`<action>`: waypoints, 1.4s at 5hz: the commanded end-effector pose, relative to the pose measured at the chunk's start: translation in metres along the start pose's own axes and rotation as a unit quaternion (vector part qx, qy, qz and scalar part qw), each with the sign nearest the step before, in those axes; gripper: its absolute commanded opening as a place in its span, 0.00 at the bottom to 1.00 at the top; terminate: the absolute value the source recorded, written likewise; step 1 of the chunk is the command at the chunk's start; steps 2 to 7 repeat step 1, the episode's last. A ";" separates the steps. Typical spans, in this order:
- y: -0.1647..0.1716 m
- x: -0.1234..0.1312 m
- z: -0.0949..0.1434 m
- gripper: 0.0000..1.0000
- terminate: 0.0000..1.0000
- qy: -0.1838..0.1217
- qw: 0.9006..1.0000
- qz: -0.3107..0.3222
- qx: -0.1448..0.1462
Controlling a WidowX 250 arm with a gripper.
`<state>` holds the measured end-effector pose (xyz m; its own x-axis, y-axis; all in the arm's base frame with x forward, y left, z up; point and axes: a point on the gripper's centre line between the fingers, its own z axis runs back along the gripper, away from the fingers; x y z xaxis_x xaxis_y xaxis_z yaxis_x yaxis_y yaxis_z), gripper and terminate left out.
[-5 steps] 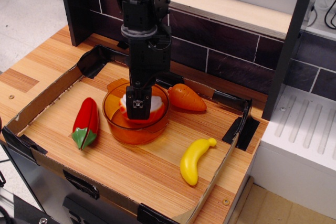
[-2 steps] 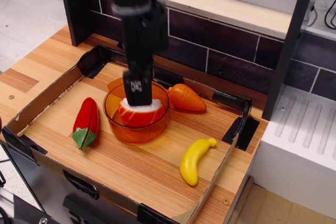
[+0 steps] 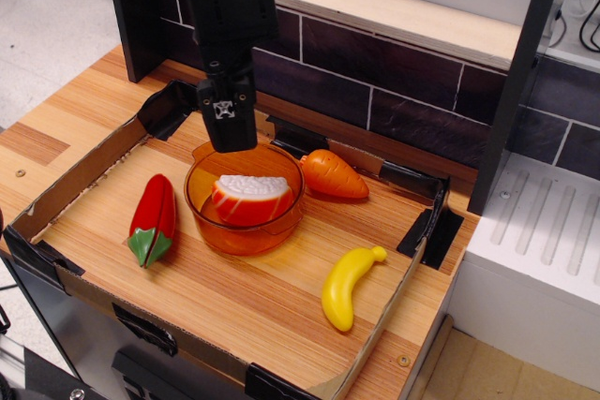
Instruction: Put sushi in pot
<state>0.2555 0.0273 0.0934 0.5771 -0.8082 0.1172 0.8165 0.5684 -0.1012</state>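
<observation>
The sushi (image 3: pixel 249 199), orange-red with a bumpy white top, lies inside the translucent orange pot (image 3: pixel 214 228) in the middle of the wooden tray. My black gripper (image 3: pixel 227 138) hangs above the pot's back left rim, clear of the sushi and holding nothing. From this angle its fingers show as one dark block, so I cannot tell how wide the jaws stand.
A red chili pepper (image 3: pixel 153 217) lies left of the pot, an orange carrot (image 3: pixel 333 174) behind it to the right, a yellow banana (image 3: pixel 346 285) at the front right. Low cardboard walls (image 3: pixel 80 172) ring the tray. A dark tiled wall (image 3: pixel 394 91) stands behind.
The gripper has let go of the sushi, which now rests in the pot. The gripper has risen nearly straight up.
</observation>
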 end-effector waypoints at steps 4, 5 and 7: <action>0.015 0.005 0.015 1.00 1.00 -0.012 1.000 -0.006 0.024; 0.015 0.005 0.015 1.00 1.00 -0.012 1.000 -0.006 0.024; 0.015 0.005 0.015 1.00 1.00 -0.012 1.000 -0.006 0.024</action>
